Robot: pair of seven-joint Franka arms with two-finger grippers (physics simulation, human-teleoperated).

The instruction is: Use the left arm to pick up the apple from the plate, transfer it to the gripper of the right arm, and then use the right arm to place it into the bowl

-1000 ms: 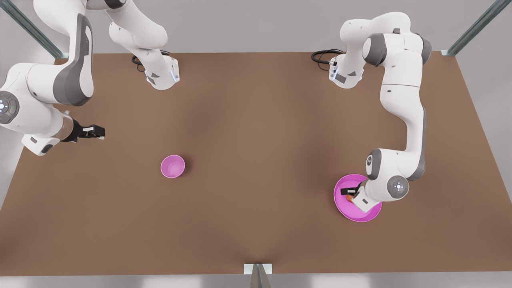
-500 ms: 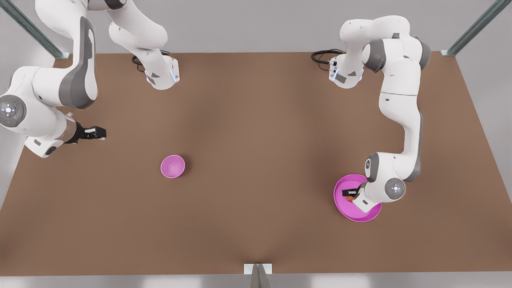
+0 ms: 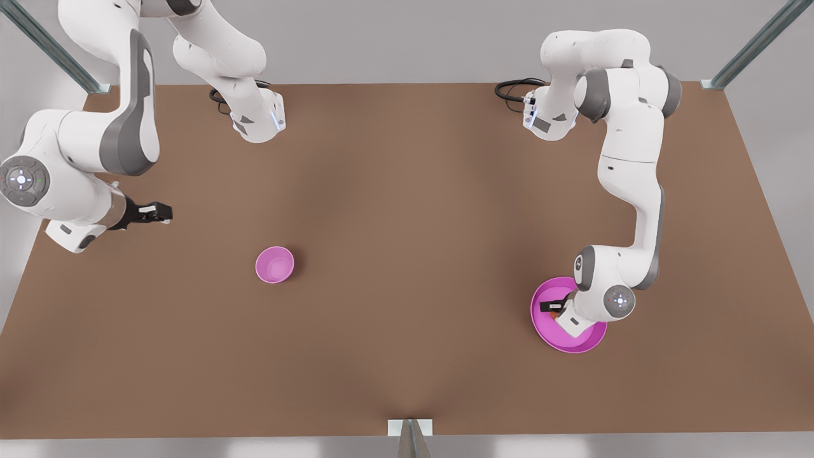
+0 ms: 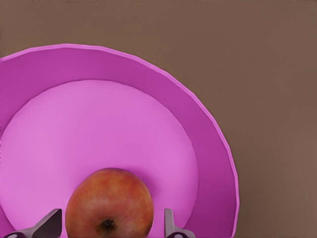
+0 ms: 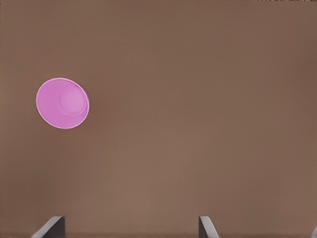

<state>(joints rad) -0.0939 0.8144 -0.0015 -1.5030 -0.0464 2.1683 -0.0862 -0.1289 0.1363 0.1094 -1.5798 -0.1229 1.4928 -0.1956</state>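
Brown tabletop: the left gripper has sunk lower, fingers spread astride the apple on the plate. Right gripper waits, spread, near the bowl.

A red-orange apple is seen on a magenta plate; a lighter pink bowl on the brown table.

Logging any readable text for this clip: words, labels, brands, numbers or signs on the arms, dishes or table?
None can be read.
Red-orange apple, magenta plate, small pink bowl, brown table: all plain.
Left gripper, open around the apple, and right gripper, open over the table: unmarked.
The arms' round joint caps show small light marks, not letters.
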